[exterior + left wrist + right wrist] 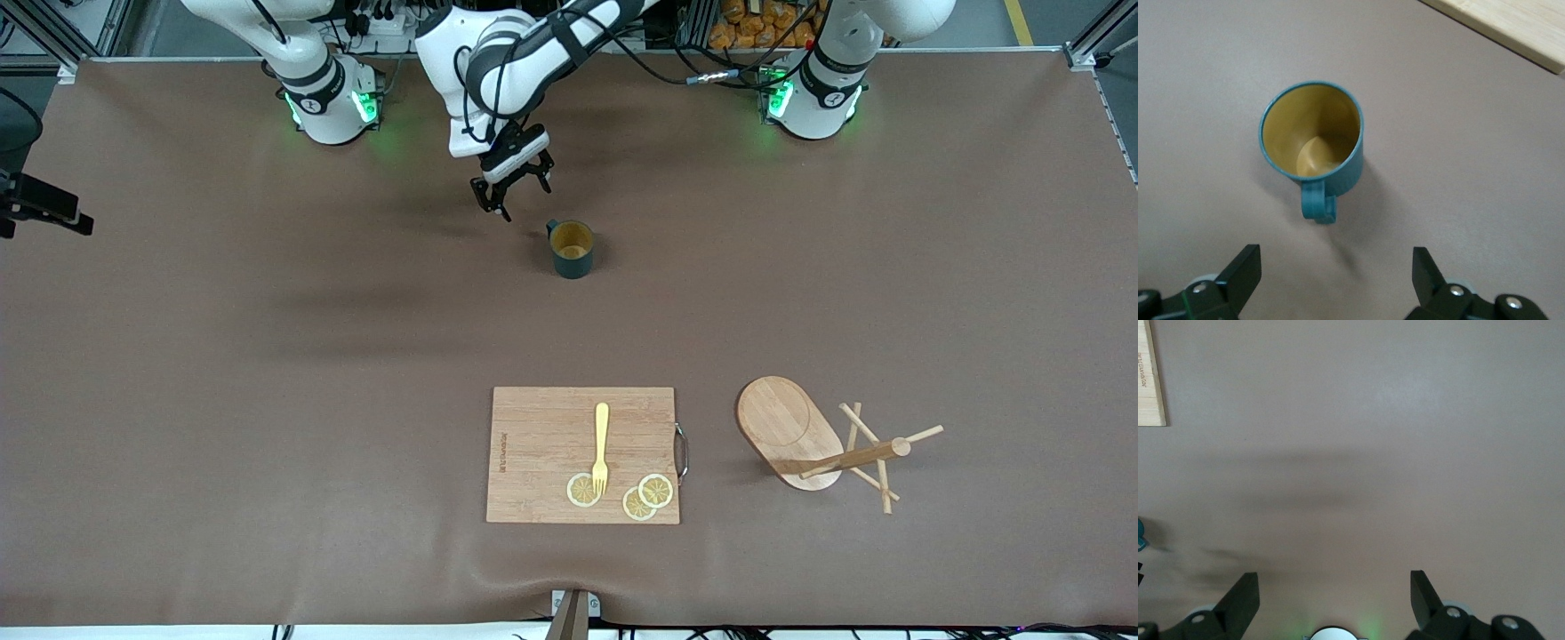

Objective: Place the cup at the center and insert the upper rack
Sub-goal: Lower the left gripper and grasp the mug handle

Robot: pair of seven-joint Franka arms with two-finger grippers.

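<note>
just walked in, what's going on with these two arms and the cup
Nothing is held yet. The left gripper hangs open over the table just beside the cup, which stands upright and empty, handle toward the gripper. The right gripper is open over bare table, moving. The rack stands upright, nearer the camera, beside a cutting board holding a fork and lemon slices.

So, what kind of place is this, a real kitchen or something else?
Most likely a robot lab, not a kitchen: two white arms bolted along a brown-covered table, metal framing and cables around it, and staged props, a dark teal mug and a rectangular wooden cutting board.
</note>
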